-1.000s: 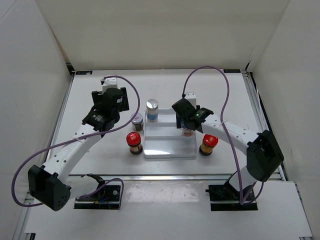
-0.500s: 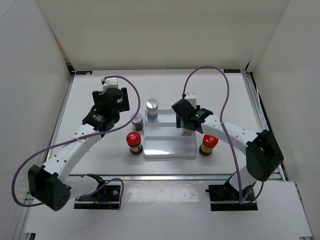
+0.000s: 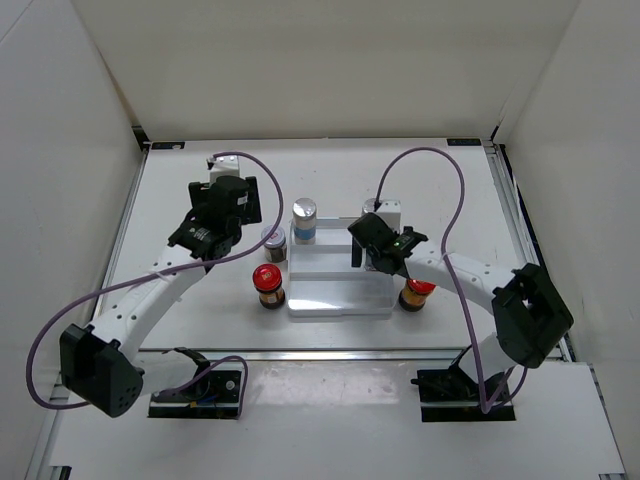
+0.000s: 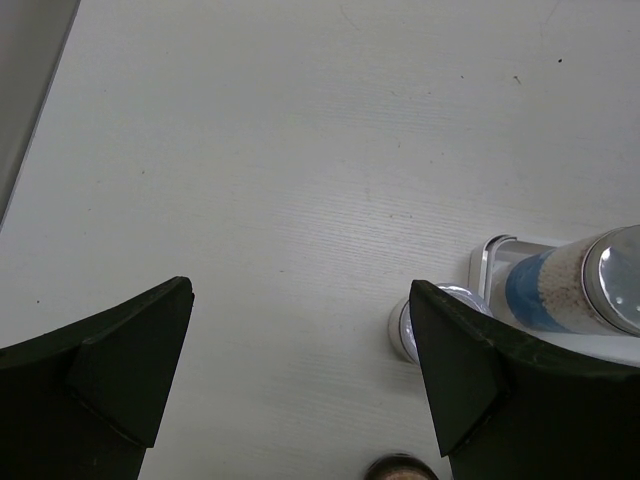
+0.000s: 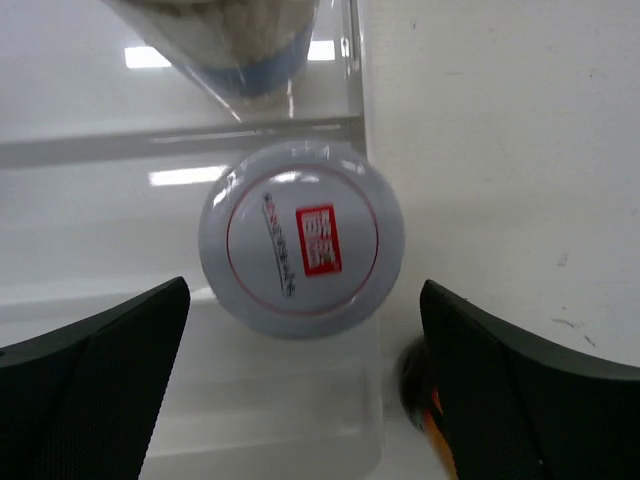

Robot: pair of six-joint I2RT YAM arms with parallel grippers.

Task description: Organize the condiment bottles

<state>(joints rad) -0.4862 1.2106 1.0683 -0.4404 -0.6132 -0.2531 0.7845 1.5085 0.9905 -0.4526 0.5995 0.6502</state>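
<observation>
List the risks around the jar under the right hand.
1. The grey-lidded jar sits close to the right edge of the tray. A clip from the open right hand as it lifts might tip it onto the red-lidded jar below.
2. The blue-labelled bottle stands just behind; moving forward could knock it.

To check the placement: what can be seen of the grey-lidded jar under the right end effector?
The jar shows mainly its round pale grey lid with a thin red ring, a red square mark and small print. It stands upright on a tray step, near the right edge. The right end effector is open, fingers on either side, apart from it.
</observation>
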